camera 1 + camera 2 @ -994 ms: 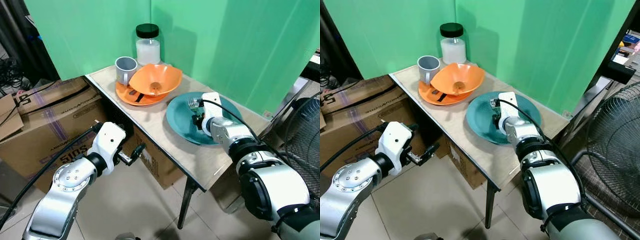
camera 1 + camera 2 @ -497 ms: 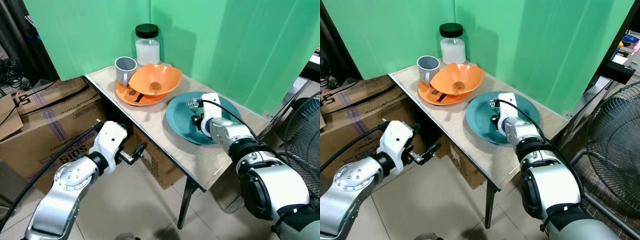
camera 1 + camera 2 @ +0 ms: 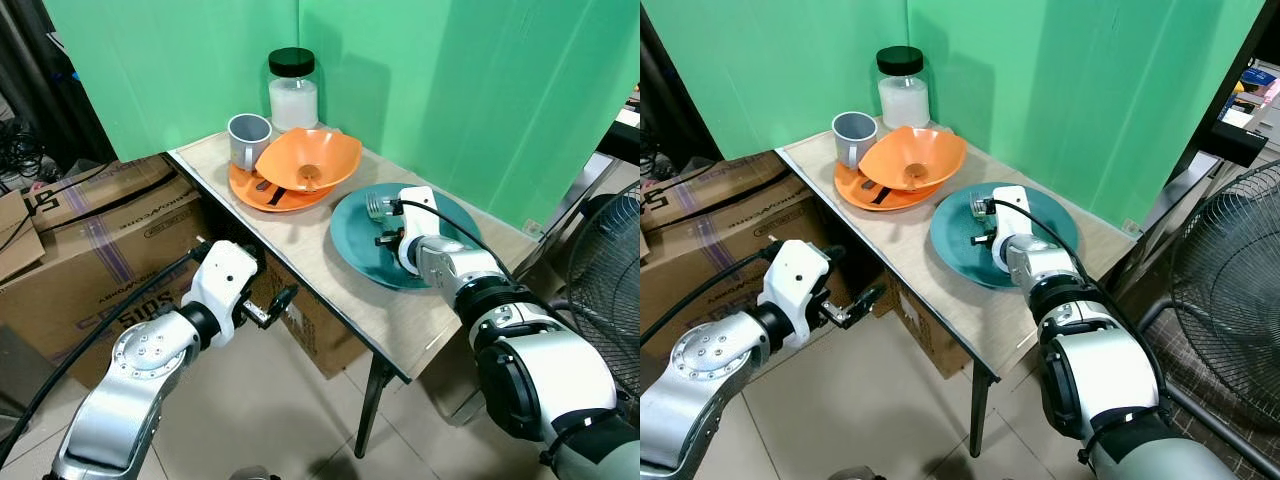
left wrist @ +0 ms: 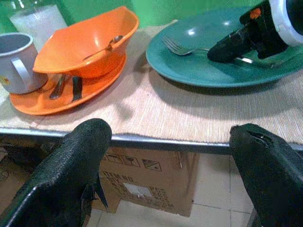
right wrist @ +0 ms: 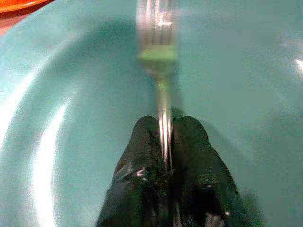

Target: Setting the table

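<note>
On the table [image 3: 300,235], the right gripper [image 5: 163,142] pinches a fork [image 3: 378,206] over the teal plate [image 3: 350,240] — left gripper [image 4: 170,161] fingers spread.

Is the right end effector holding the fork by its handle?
Yes, the right end effector is closed on the thin handle of the fork, whose tines lie over the teal plate.

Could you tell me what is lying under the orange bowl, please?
The orange bowl rests tilted on an orange plate, with dark utensils lying beneath its raised edge. How many, and what else it covers, stays hidden.
</note>
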`<state>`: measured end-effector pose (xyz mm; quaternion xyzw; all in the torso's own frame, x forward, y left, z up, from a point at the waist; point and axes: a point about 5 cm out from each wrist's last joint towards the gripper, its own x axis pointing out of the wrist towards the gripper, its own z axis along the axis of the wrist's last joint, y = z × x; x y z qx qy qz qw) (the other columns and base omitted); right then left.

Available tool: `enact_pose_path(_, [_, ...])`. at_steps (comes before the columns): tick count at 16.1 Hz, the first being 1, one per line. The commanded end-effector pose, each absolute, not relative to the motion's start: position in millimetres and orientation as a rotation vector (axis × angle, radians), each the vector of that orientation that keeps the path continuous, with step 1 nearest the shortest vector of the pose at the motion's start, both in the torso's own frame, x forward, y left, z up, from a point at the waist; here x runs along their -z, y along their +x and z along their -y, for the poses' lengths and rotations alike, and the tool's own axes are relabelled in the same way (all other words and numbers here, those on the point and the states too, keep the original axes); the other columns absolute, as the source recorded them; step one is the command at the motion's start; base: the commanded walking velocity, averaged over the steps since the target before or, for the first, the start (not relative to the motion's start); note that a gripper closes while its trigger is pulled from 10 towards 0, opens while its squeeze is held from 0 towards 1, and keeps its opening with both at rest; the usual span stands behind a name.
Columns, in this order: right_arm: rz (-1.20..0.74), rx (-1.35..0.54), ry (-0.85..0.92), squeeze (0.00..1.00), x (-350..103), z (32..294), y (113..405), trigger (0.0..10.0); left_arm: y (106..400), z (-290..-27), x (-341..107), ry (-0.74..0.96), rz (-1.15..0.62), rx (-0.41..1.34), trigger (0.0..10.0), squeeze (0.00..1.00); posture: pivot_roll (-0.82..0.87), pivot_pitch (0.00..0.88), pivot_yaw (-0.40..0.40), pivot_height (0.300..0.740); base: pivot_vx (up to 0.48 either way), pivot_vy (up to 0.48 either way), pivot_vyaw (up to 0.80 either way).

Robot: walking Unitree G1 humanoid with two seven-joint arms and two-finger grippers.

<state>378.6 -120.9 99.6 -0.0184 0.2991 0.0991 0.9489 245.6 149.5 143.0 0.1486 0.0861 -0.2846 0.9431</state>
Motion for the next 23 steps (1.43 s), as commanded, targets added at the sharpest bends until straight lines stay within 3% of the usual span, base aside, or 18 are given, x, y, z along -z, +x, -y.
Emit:
enact_pose_path(1, [-0.632,-0.208,-0.017,0.0,-94.7,119.2,375.7,0.0,246.8,-149.5,-143.8,0.309,-0.177,0.584,10.0,0.0,0.12,0.0,0.036,0.74,0.0,0.0,0.0])
enact_pose_path(8, [-0.564,-0.233,0.03,0.0,-104.0,119.3,380.3,0.0,250.7,-148.5,-144.6,0.31,-0.166,0.58,10.0,0.0,0.11,0.0,0.043,0.74,0.0,0.0,0.0])
enact_pose_path(11, [-0.423,-0.288,0.127,0.0,-127.1,125.4,381.0,0.0,253.4,-152.9,-149.9,0.309,-0.138,0.549,10.0,0.0,0.1,0.0,0.07,0.74,0.0,0.0,0.0])
enact_pose_path(14, [-0.354,-0.322,0.213,0.0,-143.0,130.9,362.8,0.0,252.6,-152.3,-154.0,0.296,-0.118,0.533,10.0,0.0,0.1,0.0,0.08,0.74,0.0,0.0,0.0])
enact_pose_path(21, [-0.116,-0.328,0.174,0.0,-180.5,158.6,266.5,0.0,252.9,-143.7,-161.9,0.262,-0.058,0.452,10.0,0.0,0.06,0.0,0.104,0.74,0.0,0.0,0.0])
enact_pose_path(22, [-0.072,-0.31,0.207,0.0,-186.6,160.2,254.1,1.6,252.4,-143.2,-162.3,0.248,-0.052,0.422,10.0,0.0,0.05,0.0,0.104,0.74,0.0,0.0,0.0])
enact_pose_path(23, [-0.034,-0.28,0.231,0.0,-189.7,161.6,244.9,10.0,251.5,-142.7,-162.2,0.247,-0.043,0.394,10.0,0.0,0.05,0.0,0.096,0.74,0.0,0.0,0.0])
